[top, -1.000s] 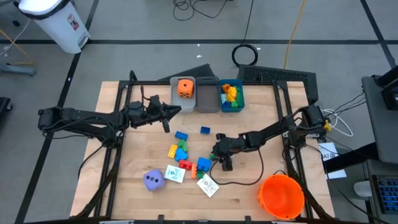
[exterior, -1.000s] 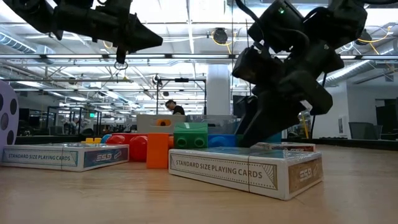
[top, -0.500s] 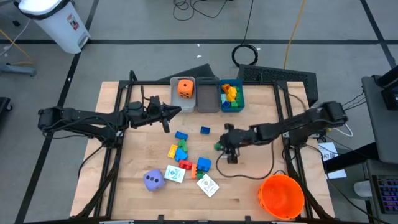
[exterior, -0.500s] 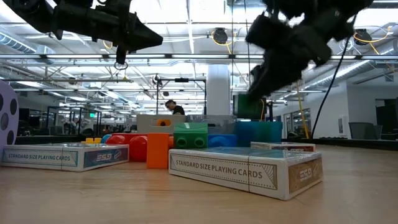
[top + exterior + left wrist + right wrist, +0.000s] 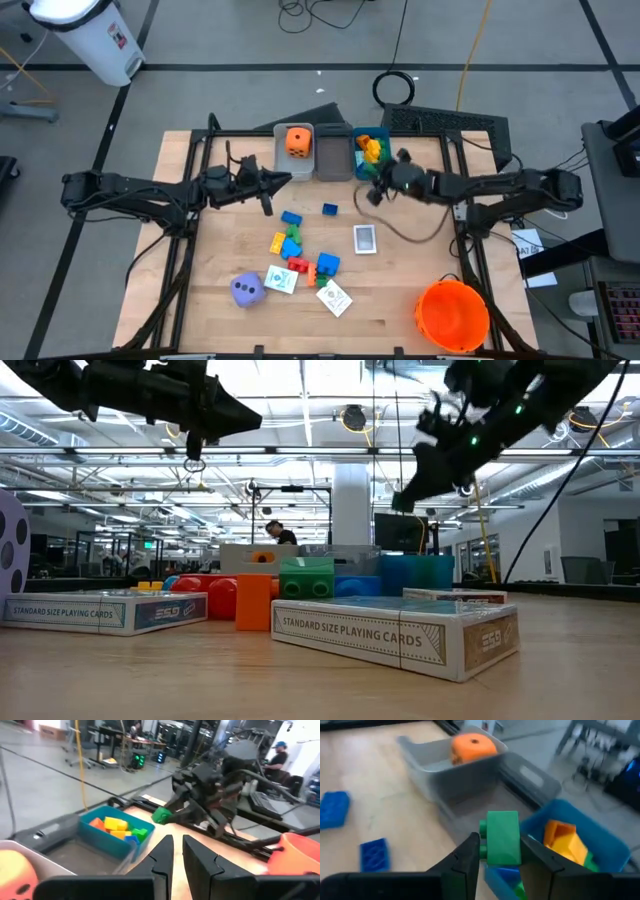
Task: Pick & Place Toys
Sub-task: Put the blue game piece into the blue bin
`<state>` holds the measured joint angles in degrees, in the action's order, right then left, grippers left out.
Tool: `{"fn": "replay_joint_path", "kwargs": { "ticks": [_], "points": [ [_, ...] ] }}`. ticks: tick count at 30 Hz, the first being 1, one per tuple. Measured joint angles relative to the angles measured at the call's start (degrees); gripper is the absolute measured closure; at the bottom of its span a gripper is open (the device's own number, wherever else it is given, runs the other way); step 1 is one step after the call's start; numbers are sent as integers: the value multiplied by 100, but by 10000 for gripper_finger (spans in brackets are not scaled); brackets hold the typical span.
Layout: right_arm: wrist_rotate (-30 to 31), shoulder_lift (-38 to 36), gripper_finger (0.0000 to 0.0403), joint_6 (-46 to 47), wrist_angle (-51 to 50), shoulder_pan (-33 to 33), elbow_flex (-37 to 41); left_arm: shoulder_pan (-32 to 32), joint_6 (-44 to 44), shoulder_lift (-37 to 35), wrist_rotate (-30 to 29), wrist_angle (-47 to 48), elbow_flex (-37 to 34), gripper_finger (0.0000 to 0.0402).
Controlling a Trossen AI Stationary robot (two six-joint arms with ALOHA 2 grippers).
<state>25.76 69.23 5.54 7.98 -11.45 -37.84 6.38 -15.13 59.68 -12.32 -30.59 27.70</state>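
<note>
A small green plastic block point(image 5: 502, 837) is clamped in the right hand point(image 5: 501, 851) (left hand point(image 5: 177, 851) pressed together) above the blue plastic bin point(image 5: 600, 840).

The table point(image 5: 420, 290) carries three bins point(image 5: 333, 152), two dice point(image 5: 297, 141), three white cards point(image 5: 365, 238), one orange bucket point(image 5: 452, 314) and nine or so loose blocks point(image 5: 291, 218), with two arms point(image 5: 140, 190) above.
</note>
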Motion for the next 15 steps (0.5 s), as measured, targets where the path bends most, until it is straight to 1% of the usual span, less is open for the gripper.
{"fn": "replay_joint_path", "kwargs": {
  "ticks": [3,6,8,10,12,15],
  "points": [
    [-729,175,292,168,170,-728,122,54,41,0,-298,-9,2,353],
    [-1098,437,297,110,179,-1289,159,112,43,-2,-329,22,2,353],
    [-1074,626,297,16,175,-1536,159,122,42,0,-326,29,2,353],
    [-1087,827,289,-289,331,-1692,159,137,11,0,-328,13,2,350],
    [-1087,971,267,-459,458,-1724,159,146,-21,0,-322,-73,2,341],
    [-1096,1077,225,-466,582,-1709,159,146,-15,-2,-319,-231,4,315]
  ]
}}
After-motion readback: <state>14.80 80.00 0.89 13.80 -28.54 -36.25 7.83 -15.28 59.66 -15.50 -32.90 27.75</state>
